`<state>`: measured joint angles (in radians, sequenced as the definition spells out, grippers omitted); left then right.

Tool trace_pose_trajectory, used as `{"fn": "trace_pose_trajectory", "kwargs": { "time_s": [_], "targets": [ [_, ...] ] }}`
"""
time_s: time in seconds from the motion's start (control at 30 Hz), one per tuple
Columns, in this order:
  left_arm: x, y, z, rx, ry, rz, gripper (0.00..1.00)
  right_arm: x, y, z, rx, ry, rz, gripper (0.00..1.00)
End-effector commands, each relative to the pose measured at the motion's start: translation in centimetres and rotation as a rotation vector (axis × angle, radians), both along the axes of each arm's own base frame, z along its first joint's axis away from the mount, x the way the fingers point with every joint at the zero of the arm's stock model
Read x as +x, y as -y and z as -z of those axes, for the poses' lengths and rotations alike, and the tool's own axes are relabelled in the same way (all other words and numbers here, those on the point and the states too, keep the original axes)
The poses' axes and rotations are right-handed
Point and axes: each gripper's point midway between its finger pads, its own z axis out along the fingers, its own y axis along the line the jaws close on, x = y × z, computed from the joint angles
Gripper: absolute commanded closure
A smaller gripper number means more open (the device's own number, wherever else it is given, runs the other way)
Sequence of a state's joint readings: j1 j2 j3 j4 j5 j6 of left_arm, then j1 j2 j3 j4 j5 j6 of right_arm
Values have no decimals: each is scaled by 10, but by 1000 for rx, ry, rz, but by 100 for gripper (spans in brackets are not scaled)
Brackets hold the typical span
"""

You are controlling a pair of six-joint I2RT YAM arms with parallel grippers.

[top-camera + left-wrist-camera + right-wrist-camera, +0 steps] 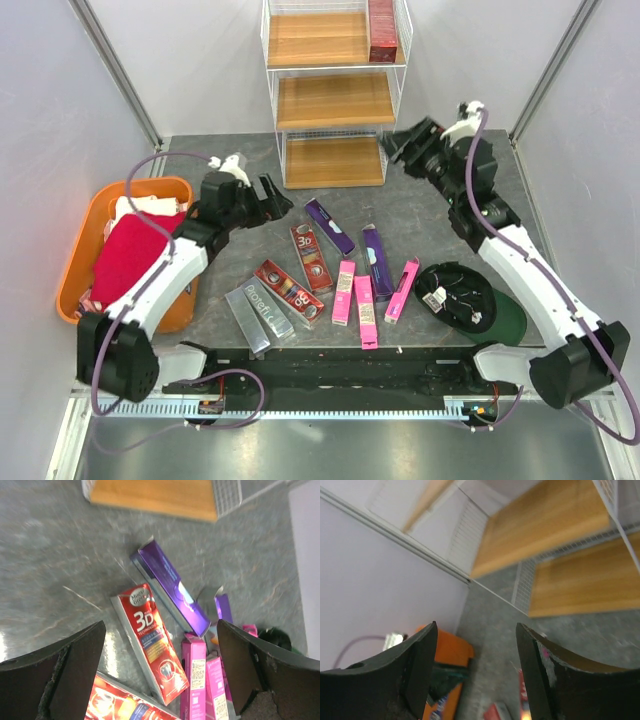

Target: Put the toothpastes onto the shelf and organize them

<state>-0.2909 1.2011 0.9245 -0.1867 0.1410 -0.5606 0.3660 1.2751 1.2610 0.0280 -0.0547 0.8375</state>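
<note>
Left gripper (276,198) open, jaws wide apart, holding nothing; hangs low over the counter (415,225) just left of the scattered toothpastes (340,270); in the left wrist view the red 3D box (150,640) lies between its fingers (75,675), not touched; purple box (170,587) lies beyond it, angled toward the shelf (150,495).

Right gripper (393,150) open too, empty; raised beside the shelf's (330,100) right edge, near the lower tiers; right wrist view is blurred, shows wooden tiers past the spread fingers (415,670).

One red box (382,30) already stands on the top tier, at its right end; middle and bottom tiers carry no box.

On the counter in front of the shelf: purple box (329,226); red 3D box (311,258); second red box (288,289) beside it; silver-grey box (258,315) nearest the arm bases; dark purple box (377,262); three pink boxes (366,311) side by side, fanned apart.

Orange tub (72,275) at left holds a red cloth (130,255); black cap (455,292) at right, near the right arm.
</note>
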Motion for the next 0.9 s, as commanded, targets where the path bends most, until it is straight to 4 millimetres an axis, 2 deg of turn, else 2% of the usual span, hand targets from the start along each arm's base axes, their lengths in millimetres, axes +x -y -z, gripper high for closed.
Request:
{"fn": "trace_pose_trajectory", "kwargs": {
  "time_s": [0.0,0.07,0.1,0.17,0.23,0.27,0.3,0.37,0.5,0.7,0.87],
  "targets": [
    [6,43,4,-33,-58,133,0,-20,12,102,-231,-192,-6,27],
    [9,57,24,-5,-128,158,0,-27,12,124,-256,-234,-25,26],
    [11,60,33,11,-159,157,0,-34,12,147,-274,-285,-40,26],
    [14,66,54,55,-238,151,0,-42,10,163,-282,-316,-68,26],
    [18,70,63,83,-275,146,2,-50,9,182,-295,-356,-85,26],
    [17,69,81,108,-333,140,3,-53,8,187,-299,-367,-96,26],
    [19,71,83,115,-345,136,4,-56,8,194,-304,-382,-100,26],
    [18,74,100,143,-385,135,4,-59,5,200,-311,-393,-112,26],
    [16,75,120,202,-441,122,6,-61,3,208,-322,-412,-128,25],
    [17,71,136,262,-481,113,8,-62,-3,217,-331,-434,-157,25],
    [17,80,163,267,-546,145,9,-61,-7,219,-345,-433,-169,25]
  ]
}}
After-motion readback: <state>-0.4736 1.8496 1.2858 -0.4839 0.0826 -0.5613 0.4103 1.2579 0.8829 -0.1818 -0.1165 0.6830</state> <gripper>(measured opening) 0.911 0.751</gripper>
